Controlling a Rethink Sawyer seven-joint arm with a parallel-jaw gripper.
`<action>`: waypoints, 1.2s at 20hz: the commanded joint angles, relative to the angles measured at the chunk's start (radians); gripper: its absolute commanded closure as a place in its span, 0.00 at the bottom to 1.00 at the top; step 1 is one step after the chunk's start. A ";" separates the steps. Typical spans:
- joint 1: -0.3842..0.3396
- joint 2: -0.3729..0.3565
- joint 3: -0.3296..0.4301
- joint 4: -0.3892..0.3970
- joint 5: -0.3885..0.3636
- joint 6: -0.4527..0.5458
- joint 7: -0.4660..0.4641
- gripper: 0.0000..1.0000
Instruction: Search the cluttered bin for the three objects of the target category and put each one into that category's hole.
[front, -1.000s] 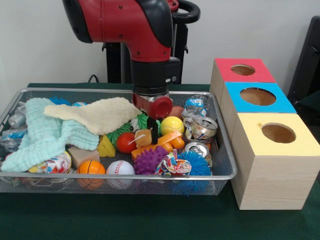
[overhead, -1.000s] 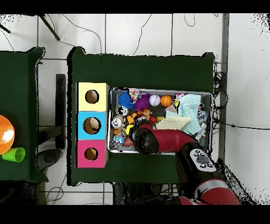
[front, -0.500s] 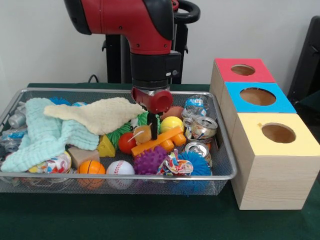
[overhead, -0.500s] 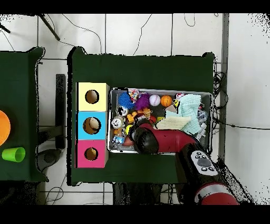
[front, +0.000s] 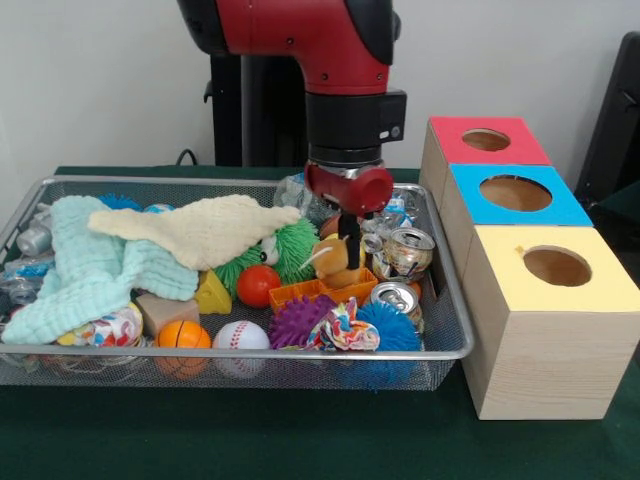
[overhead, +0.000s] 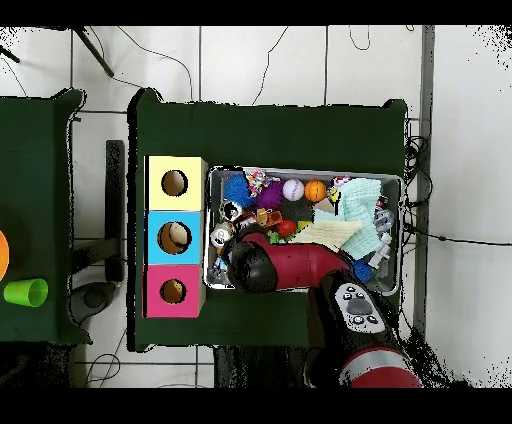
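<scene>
Now I've got a tan plush toy (front: 334, 258) pinched in the gripper (front: 343, 252), lifted just above the bin (front: 447, 330), near the cans (front: 404, 252). Next, I'd say: raise clear of clutter, carry w/o swing to boxes (front: 545, 318), centre over hole before release.

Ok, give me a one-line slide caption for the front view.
Red Sawyer arm's claw lifts a small tan plush toy above the cluttered wire-mesh bin, beside three wooden boxes with holes.
</scene>
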 joint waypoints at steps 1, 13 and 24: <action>0.020 -0.049 0.023 0.061 0.091 0.114 0.071 1.00; 0.089 -0.091 -0.009 0.057 0.174 0.182 0.070 1.00; 0.292 -0.135 -0.131 0.057 0.290 0.206 0.152 1.00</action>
